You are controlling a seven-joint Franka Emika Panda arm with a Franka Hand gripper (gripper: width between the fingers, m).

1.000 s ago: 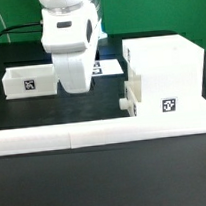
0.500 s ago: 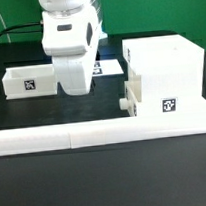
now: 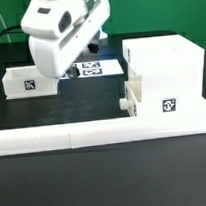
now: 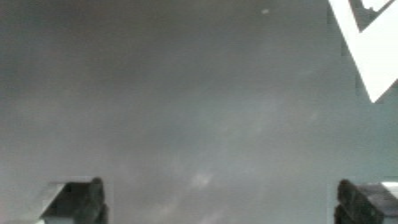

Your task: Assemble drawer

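Since the fingers (image 4: pixel 71 200) stand wide apart with nothing between them, as the wrist view shows, no part is in hand yet. In the exterior view the arm (image 3: pixel 58 34) leans over the drawer (image 3: pixel 19 81), a small open box with a tag on its front wall, lying on the exterior view's left. The cabinet (image 3: pixel 167 71) it probably belongs in sits well apart on the exterior view's right, with a small peg (image 3: pixel 124 104) on its left face. The marker board (image 3: pixel 92 67) lies between them, further back.

The likeliest trouble, I think, is the tilt. A slanted descent could land one finger on top of a thin drawer wall instead of astride it, and the light box would skid or tip. A grip on one wall alone might let the drawer swing in transit, then catch on the cabinet's edge and jam or shove the cabinet aside. The wrist view is blurred and shows only grey surface and a white sliver (image 4: pixel 374 50) I cannot identify, so it gives no help in judging alignment.

The table (image 3: pixel 107 181) is black, flat and plain, probably slick under plastic. A long white rail (image 3: pixel 103 134) runs across its front, touching the cabinet's base. Behind, the backdrop is bright green, with a cable in front of it
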